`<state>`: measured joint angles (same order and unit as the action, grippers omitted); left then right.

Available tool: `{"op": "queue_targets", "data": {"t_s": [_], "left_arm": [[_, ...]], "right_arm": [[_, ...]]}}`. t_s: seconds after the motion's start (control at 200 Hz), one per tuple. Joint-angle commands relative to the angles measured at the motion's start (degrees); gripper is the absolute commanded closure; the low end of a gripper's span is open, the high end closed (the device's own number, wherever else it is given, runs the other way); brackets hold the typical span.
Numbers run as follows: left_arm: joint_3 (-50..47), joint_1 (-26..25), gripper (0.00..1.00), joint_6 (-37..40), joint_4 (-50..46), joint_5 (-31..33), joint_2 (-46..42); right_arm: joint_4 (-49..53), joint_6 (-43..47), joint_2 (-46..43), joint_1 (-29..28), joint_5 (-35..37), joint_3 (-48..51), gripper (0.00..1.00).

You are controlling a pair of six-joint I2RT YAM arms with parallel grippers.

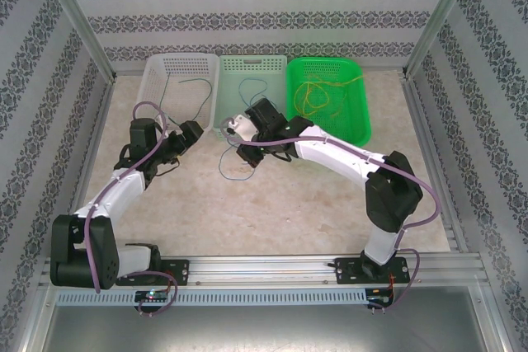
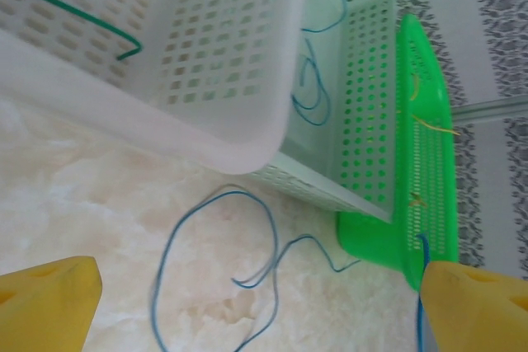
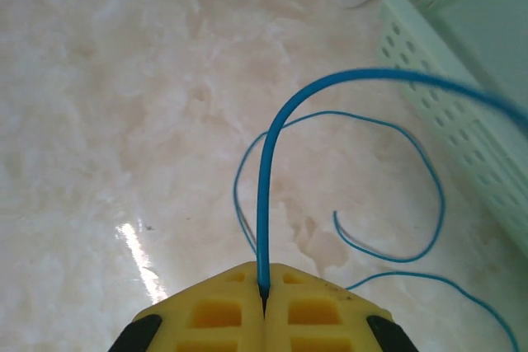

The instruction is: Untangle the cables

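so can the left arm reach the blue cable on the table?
Probably yes: left gripper is open and the blue cable lies on bare table just ahead, nothing between; right gripper pinches a blue strand.

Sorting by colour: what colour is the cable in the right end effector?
Blue cable, right wrist view.

A pale beige, marble-patterned tabletop (image 1: 272, 212) spreads beneath the left gripper (image 2: 260, 307) and the right gripper (image 3: 264, 279). Just left of the right gripper's tips, a bright streak of glare (image 3: 136, 257) lies on it. Beyond both grippers stands the back wall (image 1: 247, 6), papered white with dark ornamental bands. Matching side walls (image 1: 33, 121) close in outward of each gripper. Slanted aluminium posts (image 1: 78, 22) frame the far corners. Behind the grippers, an aluminium rail (image 1: 272, 268) edges the table.
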<state>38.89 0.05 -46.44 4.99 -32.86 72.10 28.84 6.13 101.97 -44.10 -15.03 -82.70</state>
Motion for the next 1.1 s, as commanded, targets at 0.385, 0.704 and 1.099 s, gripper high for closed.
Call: {"op": "queue_targets", "data": {"t_s": [0.385, 0.704, 1.099], "left_arm": [[0.3, -5.8, 0.00, -13.0, 20.4, -9.6, 6.1], [4.9, -10.6, 0.13, -14.4, 24.5, -13.8, 14.2], [9.5, -12.3, 0.43, -14.8, 23.3, -19.5, 21.3]], "right_arm": [[-2.9, -1.4, -2.7, -1.2, -2.6, 1.4, 1.00], [-3.3, 0.8, -4.6, -2.3, -1.7, 2.6, 1.00], [-1.6, 4.4, -5.7, -3.4, -1.0, 3.8, 1.00]]}}
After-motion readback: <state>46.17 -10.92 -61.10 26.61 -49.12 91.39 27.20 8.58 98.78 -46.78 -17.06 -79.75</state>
